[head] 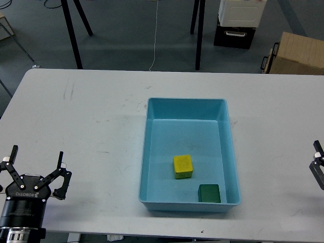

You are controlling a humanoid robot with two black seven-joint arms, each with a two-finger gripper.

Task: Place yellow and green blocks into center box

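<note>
A yellow block (183, 166) lies on the floor of the light blue box (152, 152) in the middle of the white table. A green block (209, 193) sits in the box's near right corner. My left gripper (36, 158) is open and empty over the table's front left edge, far from the box. Only a sliver of my right gripper (318, 169) shows at the right edge of the view; I cannot tell how its fingers stand.
The white table (91, 111) is bare around the box. Beyond its far edge are black stand legs (73, 30), a cardboard box (298, 53) and a white and black case (239, 20) on the floor.
</note>
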